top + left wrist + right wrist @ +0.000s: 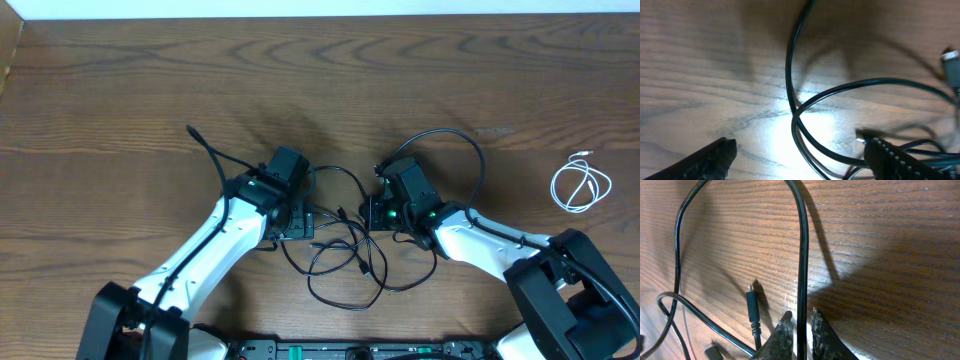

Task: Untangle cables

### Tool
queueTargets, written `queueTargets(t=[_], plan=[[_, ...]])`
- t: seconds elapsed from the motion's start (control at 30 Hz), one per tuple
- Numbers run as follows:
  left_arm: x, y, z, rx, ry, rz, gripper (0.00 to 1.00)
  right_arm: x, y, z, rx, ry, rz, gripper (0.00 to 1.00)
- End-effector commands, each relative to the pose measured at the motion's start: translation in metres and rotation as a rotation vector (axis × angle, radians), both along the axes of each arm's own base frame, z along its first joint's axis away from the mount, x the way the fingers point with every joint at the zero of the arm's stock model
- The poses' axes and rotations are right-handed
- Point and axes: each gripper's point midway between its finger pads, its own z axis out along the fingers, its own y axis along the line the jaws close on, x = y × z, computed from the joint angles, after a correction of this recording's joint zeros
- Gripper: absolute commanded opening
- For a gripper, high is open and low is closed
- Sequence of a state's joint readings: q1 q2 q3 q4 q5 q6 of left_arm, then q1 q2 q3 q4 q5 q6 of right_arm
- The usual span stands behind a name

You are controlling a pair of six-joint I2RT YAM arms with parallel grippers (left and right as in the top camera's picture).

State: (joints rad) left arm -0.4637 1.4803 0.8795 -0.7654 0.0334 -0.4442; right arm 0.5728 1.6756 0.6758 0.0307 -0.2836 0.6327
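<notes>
Since the black cables [343,252] lie in a loose knot of loops on the table [120,90] between the two arms, the overhead view suggests the untangling is mid-way: the white cable [582,185] sits coiled on its own, well apart at the right, while the left gripper [298,222] and right gripper [380,212] both work at the edges of the black heap. In the left wrist view the left gripper [800,160] stands wide open, holding nothing, with two black cables [795,112] crossing on the wood between its fingers [715,157]. In the right wrist view the right gripper [801,335] has its jaws drawn narrow around a single black cable [802,255] that runs straight up from between them, a loose plug end [752,305] just beside. The step in hand looks like separating one strand. Next, the left jaws probably need to close on a crossing loop, so the arms can draw apart without tightening the knot.
</notes>
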Motion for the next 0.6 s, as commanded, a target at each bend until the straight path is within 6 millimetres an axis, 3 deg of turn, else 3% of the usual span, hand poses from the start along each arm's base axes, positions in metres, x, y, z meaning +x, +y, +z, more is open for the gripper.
queueTargets(t=[0.0,0.2,0.27,0.33,0.43,0.57], plan=[[-0.012,0.004,-0.018,0.017,0.071,0.001,0.83,-0.002,-0.001,-0.004,-0.012,0.004,0.0,0.11],[-0.016,0.011,-0.045,0.052,0.087,0.004,0.82,-0.002,-0.001,-0.004,-0.012,0.004,0.0,0.16],[-0.016,0.017,-0.049,0.086,0.08,0.023,0.82,-0.002,-0.001,-0.004,-0.012,0.004,0.0,0.25],[-0.013,0.026,-0.048,0.135,0.059,0.047,0.8,-0.002,-0.001,-0.004,-0.012,0.004,0.0,0.41],[-0.006,0.04,-0.046,0.207,0.013,0.128,0.81,-0.002,-0.001,-0.003,-0.01,0.001,0.001,0.95],[0.0,0.051,-0.043,0.252,-0.034,0.235,0.88,0.001,0.005,0.002,0.009,-0.036,0.04,0.97]])
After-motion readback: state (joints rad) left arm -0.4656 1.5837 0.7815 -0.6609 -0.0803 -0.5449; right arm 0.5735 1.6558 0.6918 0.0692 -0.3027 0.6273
